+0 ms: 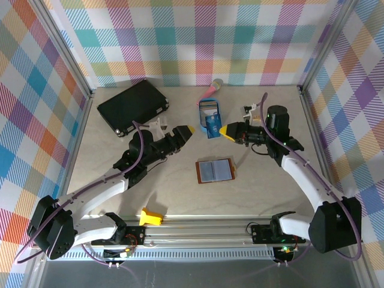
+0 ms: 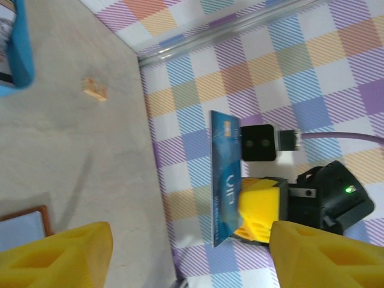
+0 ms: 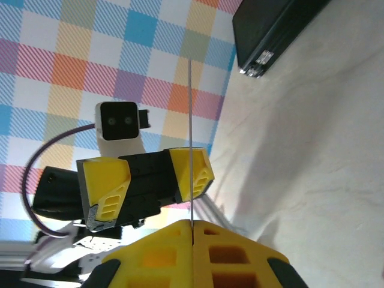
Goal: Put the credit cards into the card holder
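Apparently a handover: the right claw (image 1: 224, 130) is pinching a blue card (image 2: 225, 180) clear of the table.
The left claw (image 2: 192, 241) is facing it, spread wide, likely to take the card's free edge for a better grip; the holder (image 1: 215, 171) is lying open mid-table, awaiting it.

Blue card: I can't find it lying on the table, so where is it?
In the top view the blue card is held in the air by the right gripper, between it and the left gripper, just beyond the open wallet.
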`<move>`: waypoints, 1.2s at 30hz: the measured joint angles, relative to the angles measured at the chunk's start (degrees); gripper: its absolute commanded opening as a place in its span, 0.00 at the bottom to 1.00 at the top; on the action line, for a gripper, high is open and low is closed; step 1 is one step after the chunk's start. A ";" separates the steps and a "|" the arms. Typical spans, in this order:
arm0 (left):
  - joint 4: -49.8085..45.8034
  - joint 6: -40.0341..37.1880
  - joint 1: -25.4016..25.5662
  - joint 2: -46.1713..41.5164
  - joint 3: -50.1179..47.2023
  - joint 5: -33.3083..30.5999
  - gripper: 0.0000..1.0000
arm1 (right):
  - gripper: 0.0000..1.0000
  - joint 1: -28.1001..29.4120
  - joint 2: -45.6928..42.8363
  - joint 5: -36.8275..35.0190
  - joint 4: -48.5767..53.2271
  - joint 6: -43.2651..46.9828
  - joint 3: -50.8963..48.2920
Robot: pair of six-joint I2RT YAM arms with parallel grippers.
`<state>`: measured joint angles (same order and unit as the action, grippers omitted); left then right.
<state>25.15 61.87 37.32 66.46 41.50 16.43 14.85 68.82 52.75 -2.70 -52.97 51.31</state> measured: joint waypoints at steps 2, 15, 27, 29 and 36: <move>1.49 2.05 0.92 0.00 0.02 -0.07 0.63 | 0.00 0.46 -0.83 0.46 -1.51 -3.52 -0.55; 8.50 7.69 5.88 -0.02 0.00 -2.64 0.57 | 0.00 2.73 -2.56 1.97 -8.92 -15.10 -2.99; 13.05 7.98 7.54 1.11 0.02 -3.10 0.50 | 0.00 4.79 -4.28 1.36 -11.67 -17.81 -3.13; 12.96 7.80 7.85 1.18 0.02 -3.23 0.50 | 0.00 5.22 -4.28 1.29 -11.74 -18.21 -3.13; 12.50 6.43 9.03 1.14 0.46 -4.15 0.31 | 0.00 6.16 -4.28 0.87 -11.87 -18.43 -3.13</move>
<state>37.65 68.29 46.35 67.59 41.95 12.27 21.02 64.53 53.63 -14.57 -71.40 48.18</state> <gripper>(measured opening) 0.377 0.040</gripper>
